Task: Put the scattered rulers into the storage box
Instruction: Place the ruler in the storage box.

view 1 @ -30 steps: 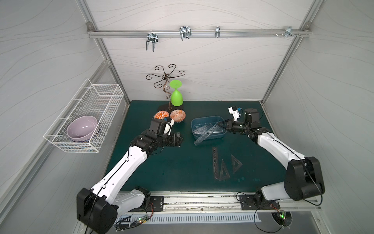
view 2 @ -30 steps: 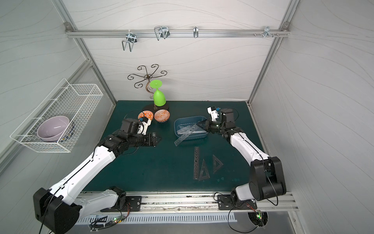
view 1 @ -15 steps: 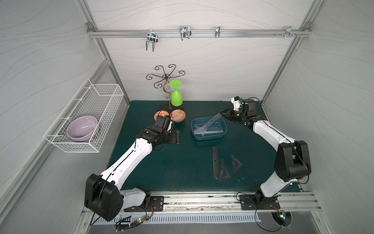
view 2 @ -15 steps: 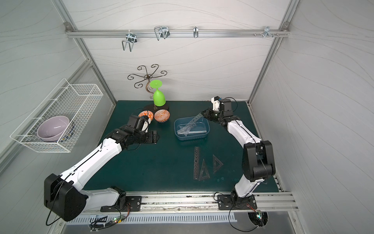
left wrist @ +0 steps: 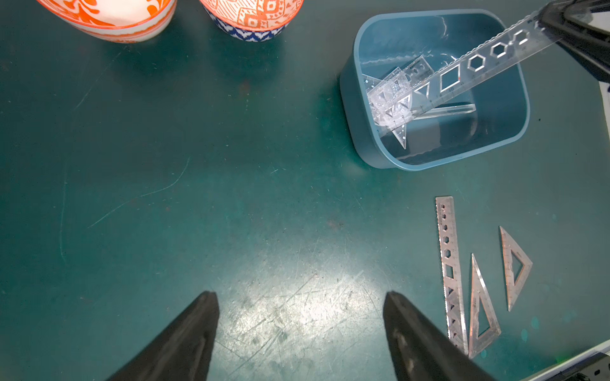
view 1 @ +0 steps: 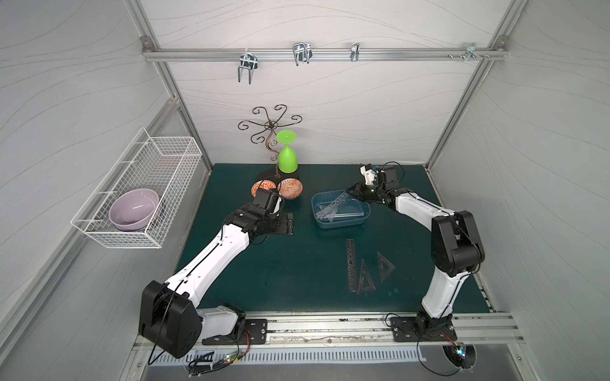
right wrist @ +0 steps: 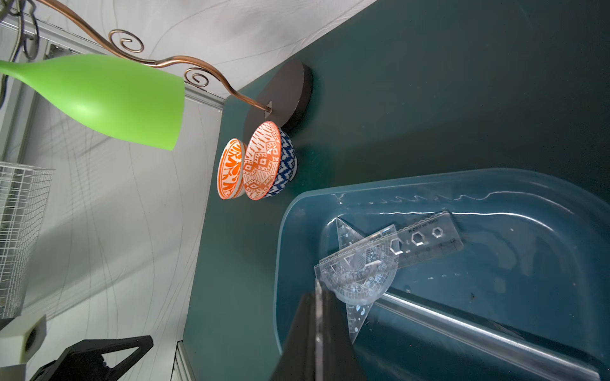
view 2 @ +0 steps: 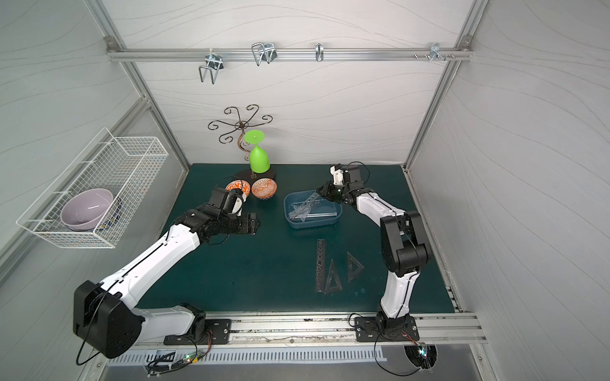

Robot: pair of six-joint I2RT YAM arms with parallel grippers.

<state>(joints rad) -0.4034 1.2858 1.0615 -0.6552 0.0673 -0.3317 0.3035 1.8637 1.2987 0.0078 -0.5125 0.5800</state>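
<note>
The storage box (view 1: 340, 224) (view 2: 312, 225) (left wrist: 356, 138) is a shallow blue tub at mid-table. It holds a protractor (right wrist: 363, 273), a straight strip (right wrist: 429, 240) and a triangle. My right gripper (view 1: 351, 192) (view 2: 321, 193) (left wrist: 548, 19) (right wrist: 318, 297) hovers at the box's far right corner, shut on one end of a long stencil ruler (view 1: 335, 203) (left wrist: 478, 62). That ruler slants down into the box. Three rulers lie on the mat nearer the front: a strip (view 1: 351, 264) (left wrist: 450, 270) and two triangles (view 1: 380, 259) (left wrist: 474, 280). My left gripper (view 1: 290, 224) (left wrist: 300, 297) is open and empty, left of the box.
Two orange patterned bowls (view 1: 290, 189) (left wrist: 251, 13) sit behind my left gripper. A green goblet (view 1: 287, 160) hangs upside down on a curly metal stand at the back. A white wire basket (view 1: 138, 184) with a purple bowl hangs on the left wall.
My right gripper carried the long ruler toward the back and then leftward; its low end, which hung over the box's front rim, now rests inside. The left gripper barely moved.
</note>
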